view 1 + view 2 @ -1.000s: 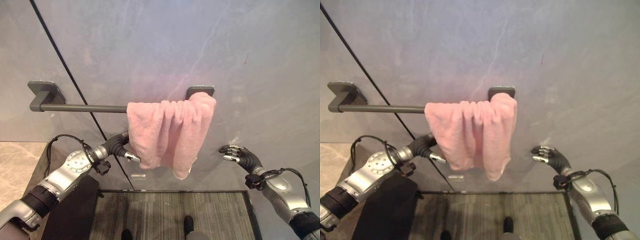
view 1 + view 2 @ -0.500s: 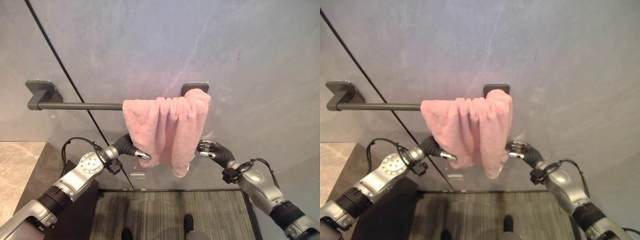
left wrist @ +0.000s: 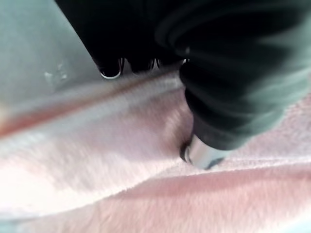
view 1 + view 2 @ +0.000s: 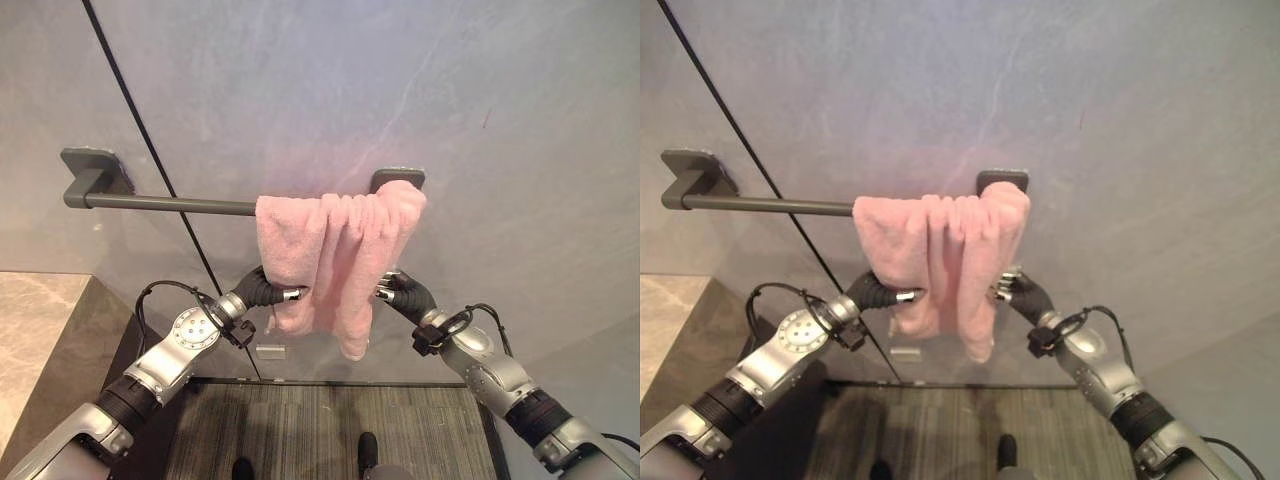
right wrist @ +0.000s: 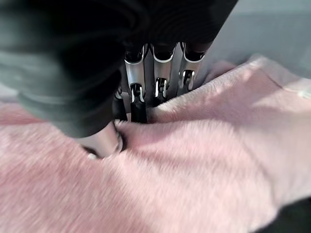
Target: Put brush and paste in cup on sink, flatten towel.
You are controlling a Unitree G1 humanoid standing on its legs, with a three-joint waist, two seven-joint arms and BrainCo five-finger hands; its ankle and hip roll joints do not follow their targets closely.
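Nearest the robot, both arms reach up and inward toward the wall. The left hand (image 4: 268, 292) meets the left edge of the bunched pink terry towel (image 4: 335, 250), and the right hand (image 4: 402, 293) meets its right edge, both at about the same height on the lower half of the cloth. In the left wrist view the thumb presses into the pile with the dark fingertips curled over a fold, so that hand is still closing on the towel. In the right wrist view the fingers (image 5: 160, 73) are curled down into the cloth with the thumb set against them, still closing around the towel's edge.

Farther back, the towel hangs gathered in pleats at the right end of the dark grey wall-mounted towel bar (image 4: 160, 203), up against the right bracket, with most of the bar to its left bare. Behind it is the grey marbled wall panel (image 4: 330, 90).

To flatten it well, the grips should probably hold both layers firmly. The left hand would draw its edge leftward along the bar while the right anchors, keeping the pull level so the towel does not slide off.
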